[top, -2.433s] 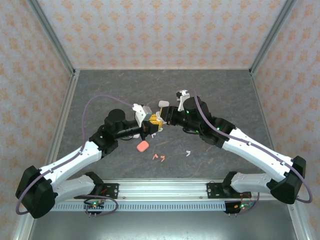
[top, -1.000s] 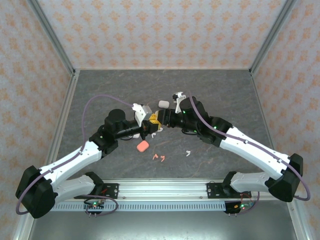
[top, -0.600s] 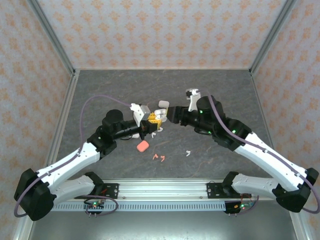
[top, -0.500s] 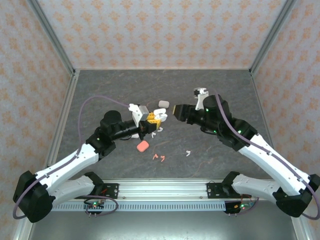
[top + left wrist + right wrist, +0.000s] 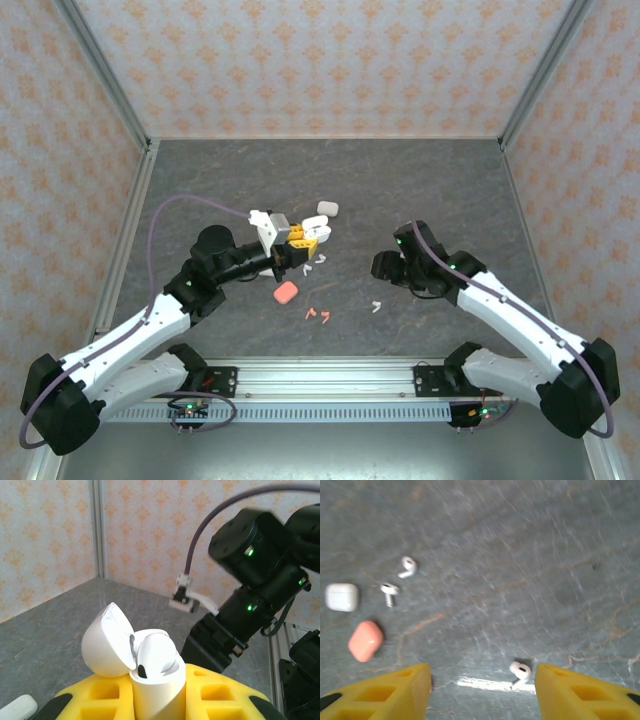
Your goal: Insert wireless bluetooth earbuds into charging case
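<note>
An open white charging case with its lid tipped back is clamped in my left gripper, held above the table. One white earbud sits in it. My right gripper hangs open and empty low over the table, right of the case. A white earbud lies between its yellow fingers, close to the right one, also seen from above. Two more white earbuds lie farther off. Two pink earbuds lie near the front.
A closed pink case lies below my left gripper. A closed white case lies behind it, and a white case rests beside the loose earbuds. Bare grey table stretches to the right and back; walls enclose three sides.
My right gripper has let go at the case, opened, and swung right and down towards the table over a white earbud. My left gripper has drawn slightly left, still holding the case.
</note>
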Controlling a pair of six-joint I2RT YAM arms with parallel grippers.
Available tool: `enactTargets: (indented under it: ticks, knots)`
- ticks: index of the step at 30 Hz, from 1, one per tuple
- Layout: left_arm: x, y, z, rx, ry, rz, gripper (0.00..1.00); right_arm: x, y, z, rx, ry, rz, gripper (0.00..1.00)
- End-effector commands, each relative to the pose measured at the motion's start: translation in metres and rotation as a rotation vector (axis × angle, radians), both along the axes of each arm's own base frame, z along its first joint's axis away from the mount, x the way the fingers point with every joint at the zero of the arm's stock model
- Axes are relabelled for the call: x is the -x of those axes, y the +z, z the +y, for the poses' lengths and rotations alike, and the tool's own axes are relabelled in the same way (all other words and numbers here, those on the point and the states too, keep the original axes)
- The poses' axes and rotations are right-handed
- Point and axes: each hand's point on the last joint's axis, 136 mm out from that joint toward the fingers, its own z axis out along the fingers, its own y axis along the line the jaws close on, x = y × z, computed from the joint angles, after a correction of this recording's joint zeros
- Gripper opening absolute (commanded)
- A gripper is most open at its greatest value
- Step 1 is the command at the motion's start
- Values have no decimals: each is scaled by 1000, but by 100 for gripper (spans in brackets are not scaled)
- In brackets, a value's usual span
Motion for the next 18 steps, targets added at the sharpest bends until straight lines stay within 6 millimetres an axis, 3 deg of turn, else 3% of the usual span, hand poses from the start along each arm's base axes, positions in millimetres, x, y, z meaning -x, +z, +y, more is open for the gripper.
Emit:
enactTargets:
  ticks: [1, 8, 18]
  knots:
    - [1, 7, 2, 6, 15, -46, 0, 13, -30, 4, 18, -11, 106, 57]
    - [0, 5, 2, 2, 20, -45, 0, 20, -71, 13, 108, 3, 179, 56]
    - [0, 5, 2, 0, 21, -43, 0, 22, -98, 15, 151, 6, 226, 48]
